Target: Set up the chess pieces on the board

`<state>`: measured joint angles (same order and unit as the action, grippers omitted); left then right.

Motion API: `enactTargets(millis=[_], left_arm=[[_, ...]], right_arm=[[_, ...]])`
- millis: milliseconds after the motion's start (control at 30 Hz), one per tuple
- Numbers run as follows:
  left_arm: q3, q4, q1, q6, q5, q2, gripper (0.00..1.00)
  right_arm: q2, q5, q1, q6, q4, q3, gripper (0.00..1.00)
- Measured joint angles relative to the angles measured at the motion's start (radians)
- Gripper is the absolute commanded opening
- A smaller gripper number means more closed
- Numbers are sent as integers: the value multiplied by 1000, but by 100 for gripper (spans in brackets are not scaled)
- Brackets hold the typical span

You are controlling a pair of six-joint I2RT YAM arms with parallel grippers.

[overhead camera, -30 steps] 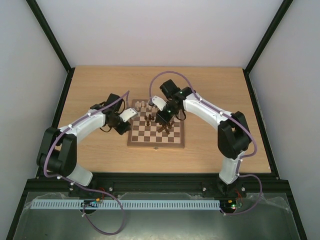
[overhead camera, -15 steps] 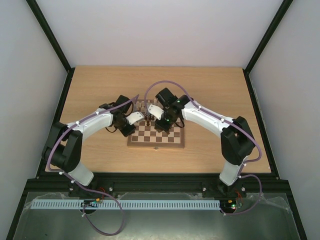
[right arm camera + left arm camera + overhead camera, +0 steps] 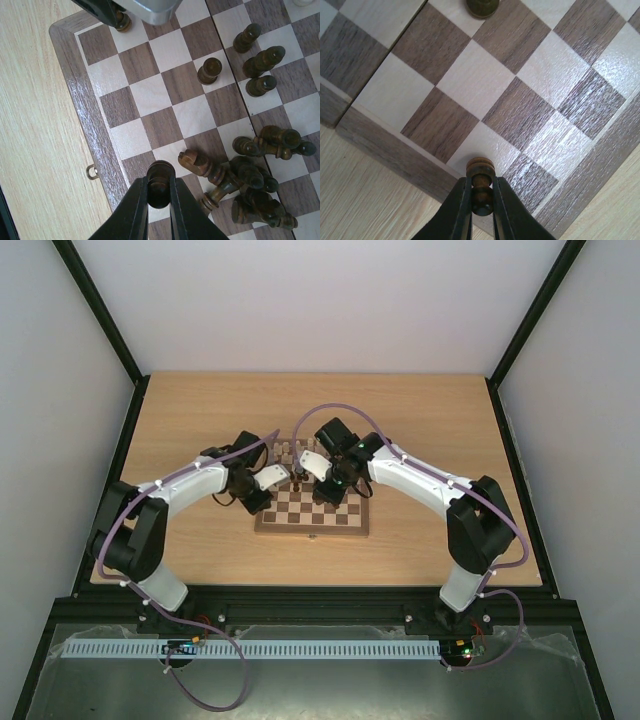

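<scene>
Left gripper (image 3: pixel 481 189) is clamped on a dark chessman (image 3: pixel 480 172) by the neck. The piece is upright over a light edge square of the board (image 3: pixel 475 82), just inside the border near a corner. Can't tell if its base is down yet.

Right gripper (image 3: pixel 159 192) is likewise pinching a second dark chessman (image 3: pixel 160 181), head up, above the edge row on the side with the brass latch (image 3: pixel 91 172).

Progress, my read: early-to-mid.
- One dark pawn (image 3: pixel 209 70) stands alone mid-board.
- Three more dark men (image 3: pixel 261 62) look upright near it. None are on a home row as far as I can tell.
- A heap of dark men (image 3: pixel 250 187) lies toppled across several squares, all left to sort and stand.
- Pale men (image 3: pixel 285 450) are bunched at the board's far edge in the top view, too small to count or check.
</scene>
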<state>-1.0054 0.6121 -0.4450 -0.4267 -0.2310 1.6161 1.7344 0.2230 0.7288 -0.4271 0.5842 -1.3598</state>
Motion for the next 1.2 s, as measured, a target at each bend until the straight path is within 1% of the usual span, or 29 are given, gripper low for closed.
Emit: enactTargets(millis=[167,267,367,700,800,933,1067,1167,1200], left_arm=[[-4,-1,-21,7,-5,5,10],[-6,-3,-28,11,-5,8,17],[-9,-6,-28,18,-1,14,21],[-9,-8,-31,35,23,40,22],[-9,-8,-32,35,23,42,25],[-9,-7,-32,37,22,42,32],[-9,-1,-19,29,13,26,43],[-7,9,14,17,-4,-34,51],[0,6,33,12,-8,-71,56]], right_arm=[[0,0,0,0,-3,0,9],[0,0,0,0,-4,2,9],[0,0,0,0,-6,11,9],[0,0,0,0,-6,16,9],[0,0,0,0,-6,16,9],[0,0,0,0,-6,16,9],[0,0,0,0,-6,16,9],[0,0,0,-4,-5,12,9],[0,0,1,-8,-5,8,9]])
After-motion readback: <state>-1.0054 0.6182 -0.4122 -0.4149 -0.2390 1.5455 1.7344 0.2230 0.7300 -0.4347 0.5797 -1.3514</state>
